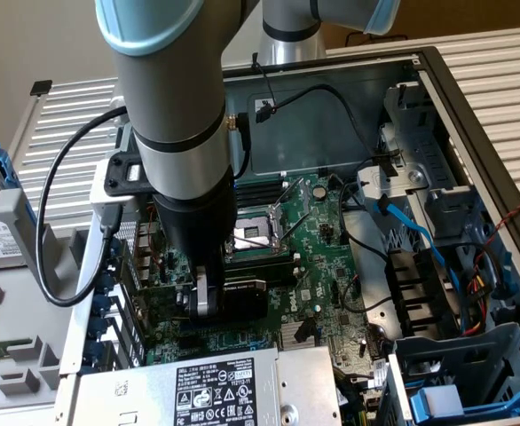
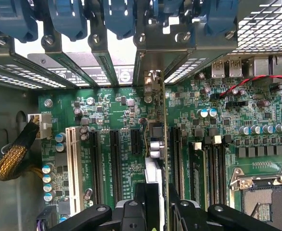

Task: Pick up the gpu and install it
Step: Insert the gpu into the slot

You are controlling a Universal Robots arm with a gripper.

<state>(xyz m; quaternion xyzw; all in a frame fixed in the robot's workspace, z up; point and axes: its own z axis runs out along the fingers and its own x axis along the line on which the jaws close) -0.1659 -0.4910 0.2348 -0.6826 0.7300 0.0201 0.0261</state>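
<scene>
**Computer case, card held over expansion slots**

Computer case [image 1: 473, 106]: open metal chassis lying on its side, dark rim, interior exposed. Holds all items below.

Robot arm [image 1: 176, 106]: grey tube with pale blue joint caps, reaching down into the case from above, black wrist section low over the board.

Motherboard [image 2: 117, 115]: large green board on the case floor. Carries an empty CPU socket [image 1: 258, 232] with silver frame, a white slot [image 2: 75, 166] and several black expansion slots [image 2: 114, 161] running parallel.

Power supply [image 1: 211, 390]: grey box with a printed label, at the near edge of the exterior view.

Drive cage [image 1: 460, 373]: blue-grey plastic frame, at the exterior view's lower right, with a blue data cable [image 1: 411, 222] running above it.

Gripper [image 2: 153, 204]: black fingers pinching the gpu from both sides.

Gpu [image 1: 242, 297]: seen edge-on in the wrist view as a thin green board with its silver bracket end [image 2: 153, 79] reaching the rear slot openings. Stands upright just over the black slots, between the white slot and the memory slots [image 2: 206, 166]. Whether seated cannot be told.

Braided cable [image 2: 16, 156]: yellow-black sleeve, at the board's edge, ending in a white connector.
</scene>
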